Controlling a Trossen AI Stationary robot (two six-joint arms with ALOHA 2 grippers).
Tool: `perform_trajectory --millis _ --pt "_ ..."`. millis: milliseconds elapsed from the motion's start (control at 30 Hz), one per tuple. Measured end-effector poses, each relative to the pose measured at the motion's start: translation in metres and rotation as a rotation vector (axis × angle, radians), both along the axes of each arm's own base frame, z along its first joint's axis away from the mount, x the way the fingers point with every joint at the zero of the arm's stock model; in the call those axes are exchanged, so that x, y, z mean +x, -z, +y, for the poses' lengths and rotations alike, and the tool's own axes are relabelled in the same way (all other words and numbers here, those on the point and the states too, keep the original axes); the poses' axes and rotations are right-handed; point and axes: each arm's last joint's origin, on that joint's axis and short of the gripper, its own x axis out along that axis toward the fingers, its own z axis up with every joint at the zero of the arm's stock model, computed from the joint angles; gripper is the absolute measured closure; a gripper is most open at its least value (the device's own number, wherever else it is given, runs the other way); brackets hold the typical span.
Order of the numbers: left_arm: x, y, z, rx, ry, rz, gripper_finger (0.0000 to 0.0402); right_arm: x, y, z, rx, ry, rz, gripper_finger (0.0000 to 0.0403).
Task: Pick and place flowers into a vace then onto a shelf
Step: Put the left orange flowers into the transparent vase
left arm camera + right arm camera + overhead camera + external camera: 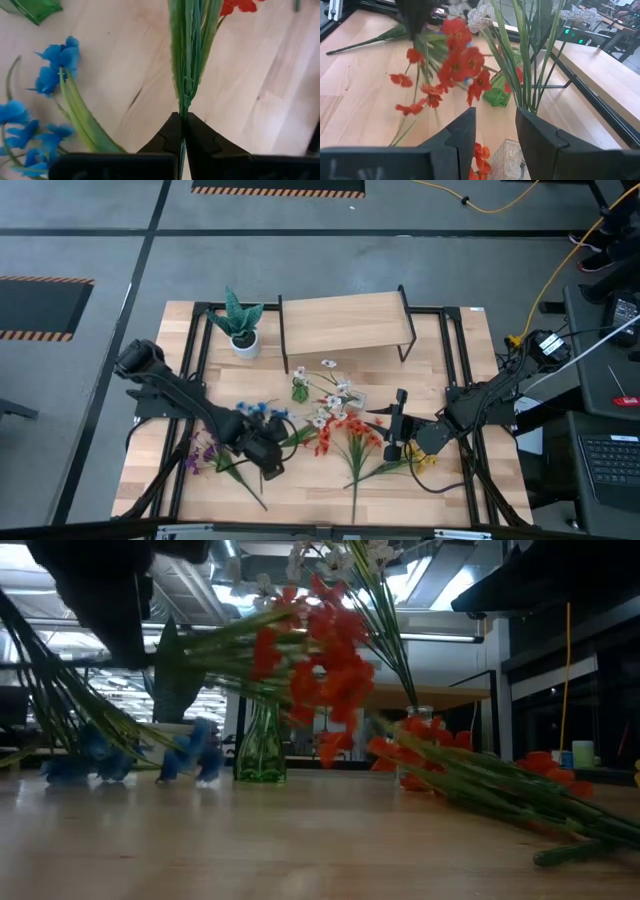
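My left gripper (pixel 274 453) is near the table's front, left of centre, shut on a sprig of red flowers (pixel 312 658) that is up in the air. To the right of centre, my right gripper (pixel 396 432) is part open near a clear glass vase (pixel 512 156) that has white flowers (pixel 340 394) standing in it. A green glass vase (pixel 300 390) stands on the table between the two grippers and the shelf (pixel 345 325), a light-wood board on black legs at the far side. Blue flowers (pixel 256 410), purple flowers (pixel 200 454), yellow flowers (pixel 425 461) and more red ones (pixel 358 432) lie flat on the table. My left gripper pinches the red sprig's green stem (pixel 184 111) between its two fingers, at the bare end away from the blossoms. The fingers come steeply from above and lie across the stem. The sprig is lifted clear of the table, its red blossoms (pixel 324 438) reaching out toward the table's right. My right gripper is higher than the clear vase's body (pixel 509 150), coming almost level from the table's right. Green stems (pixel 527 75) rise out of the vase, leaning toward the table's left. Whether the vase's base rests on the table, I cannot tell.
A spiky green plant in a white pot (pixel 243 330) stands at the far left beside the shelf. A black frame (pixel 450 350) runs along the table's sides. Bare wood lies between the green vase and the table's near edge.
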Motion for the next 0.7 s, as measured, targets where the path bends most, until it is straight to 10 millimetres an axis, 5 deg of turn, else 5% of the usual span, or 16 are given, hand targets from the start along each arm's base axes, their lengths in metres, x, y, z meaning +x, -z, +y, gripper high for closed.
perform_trajectory --millis 700 --pt "-0.033 -0.04 -0.026 0.148 0.207 -0.254 0.0398 0.0 0.0 0.0 0.0 0.0 0.0 0.026"
